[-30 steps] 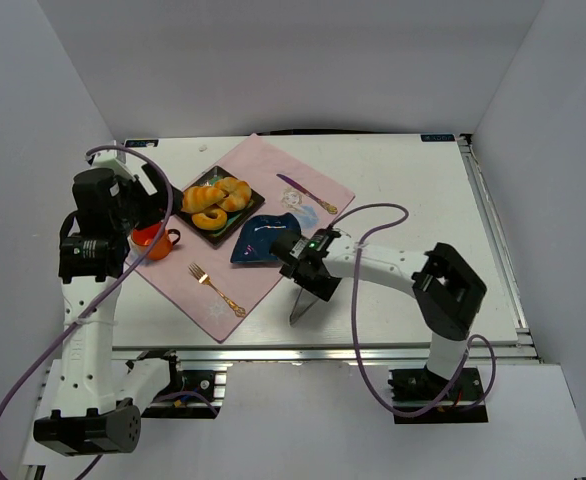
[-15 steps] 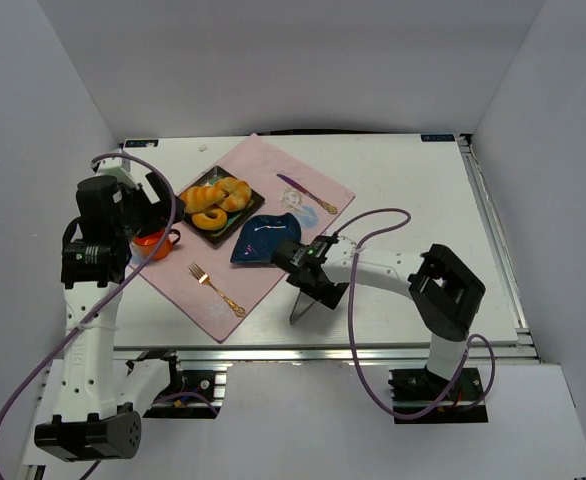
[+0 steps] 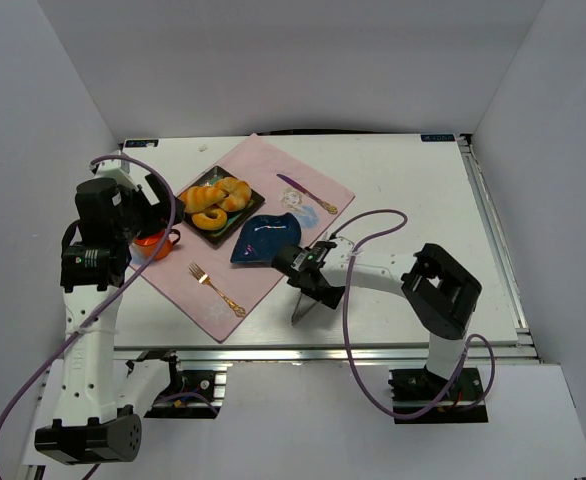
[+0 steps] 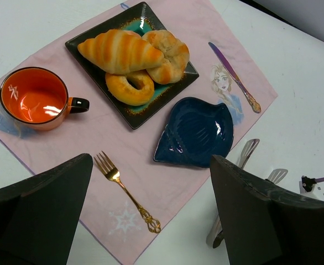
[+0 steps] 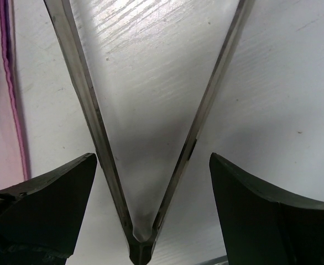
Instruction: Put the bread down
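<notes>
The bread point(image 4: 120, 51), a golden ridged croissant-shaped roll, lies on a black square plate point(image 4: 133, 118) with a ring-shaped bread and a twisted bun; it also shows in the top view point(image 3: 200, 197). My left gripper point(image 4: 151, 163) is open and empty, held high above the pink placemat, near the orange cup in the top view point(image 3: 145, 208). My right gripper point(image 5: 151, 165) is open, its fingers on either side of the metal tongs point(image 5: 141, 243) that lie on the white table; it also shows in the top view point(image 3: 311, 282).
A blue leaf-shaped dish point(image 4: 198, 131) sits on the placemat point(image 4: 151, 165) beside the black plate. An orange cup point(image 4: 34, 98), a gold fork point(image 4: 126, 193) and a purple knife point(image 4: 234, 77) also lie on the mat. White walls enclose the table point(image 3: 423, 200).
My right arm has shifted a little to the left, with the gripper low over the tongs. My left gripper has shifted slightly. The breads have not moved.
</notes>
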